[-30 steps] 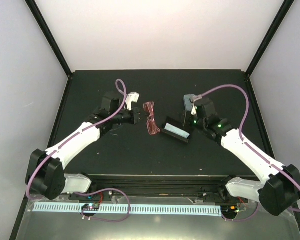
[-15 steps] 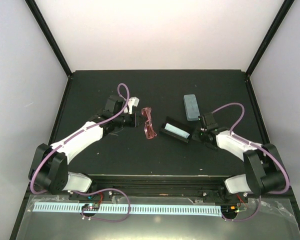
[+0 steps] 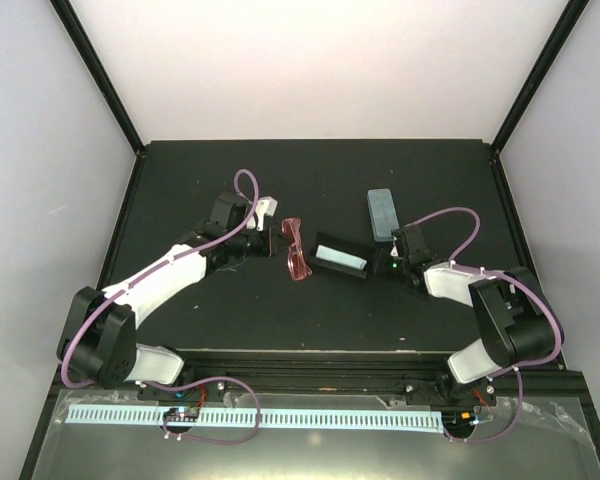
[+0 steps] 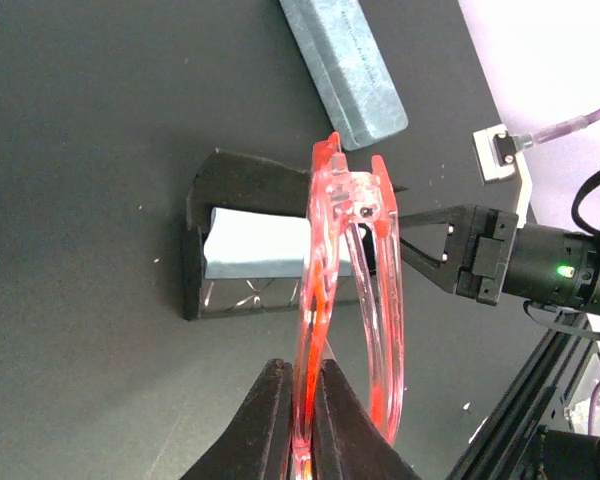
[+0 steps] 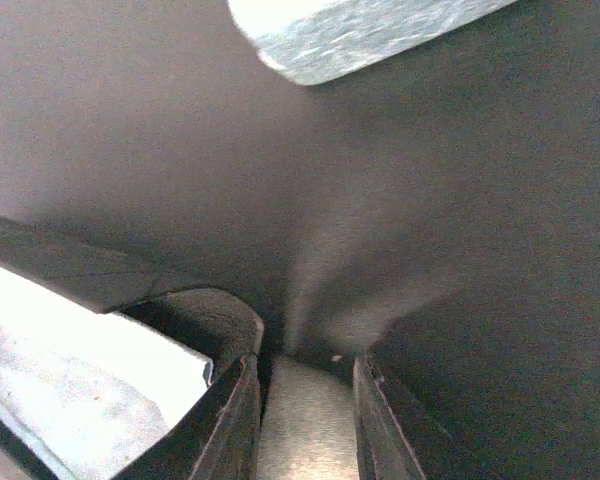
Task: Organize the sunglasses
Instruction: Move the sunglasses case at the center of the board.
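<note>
- Moved since half a second ago: black case [image 3: 321,247], now further left and lying more level, closer to the red sunglasses [image 3: 298,258]
- Also moved: right end effector [image 3: 380,262], drawn in leftward after the case, right arm [image 3: 450,282] folded tighter toward its base
- Hardly shifted in that time: left end effector [image 3: 276,238] and the red pair in its grip
- Left end effector pressed together on the red sunglasses, pinching the middle of the front; in the left wrist view, the pair stretching straight away from the fingertips, folded arms alongside the lenses
- Red sunglasses between the left end effector and the black case, just beside the case's left end in the top view; clear of the counter [image 3: 280,170]
- Black case open, light blue cloth [image 4: 255,245] lying inside
- Right end effector low over the counter at the case's right end, fingers spread a little, only bare counter showing between them
- In the right wrist view, the case's edge just beside the left-hand finger; touching or apart, cannot tell
- Red sunglasses well apart from the right end effector, the whole black case lying between the two
- Pale blue case [image 3: 380,213] closed, flat on the counter beyond the right end effector, apart from the black case
</note>
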Tool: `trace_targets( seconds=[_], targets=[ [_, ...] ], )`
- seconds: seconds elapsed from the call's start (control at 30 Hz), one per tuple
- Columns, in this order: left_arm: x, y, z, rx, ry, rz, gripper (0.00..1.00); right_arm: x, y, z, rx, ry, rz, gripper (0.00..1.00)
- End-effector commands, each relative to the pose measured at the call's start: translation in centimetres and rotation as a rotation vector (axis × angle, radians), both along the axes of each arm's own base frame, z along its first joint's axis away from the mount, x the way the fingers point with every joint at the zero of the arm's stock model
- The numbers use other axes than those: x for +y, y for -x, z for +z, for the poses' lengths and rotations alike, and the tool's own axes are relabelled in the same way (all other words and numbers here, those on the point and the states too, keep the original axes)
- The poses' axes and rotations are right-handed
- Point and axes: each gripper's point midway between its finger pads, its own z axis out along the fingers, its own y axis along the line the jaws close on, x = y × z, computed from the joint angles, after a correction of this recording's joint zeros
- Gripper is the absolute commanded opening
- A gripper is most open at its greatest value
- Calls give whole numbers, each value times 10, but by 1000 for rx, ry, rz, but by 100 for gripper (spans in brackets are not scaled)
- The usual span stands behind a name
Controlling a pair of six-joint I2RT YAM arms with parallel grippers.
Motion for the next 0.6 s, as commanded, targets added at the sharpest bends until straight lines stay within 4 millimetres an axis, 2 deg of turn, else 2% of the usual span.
trace_targets(
  seconds=[0.0,0.3,0.57],
  targets=[
    [1,3,-6,22,-5,11,1,11,42,-34,144,-20,49,30],
    [5,4,-10,52,-17,37,1,57,58,-36,146,1,165,30],
    [3,-6,-28,174,-40,95,2,118,65,-33,147,-14,277,30]
  ],
)
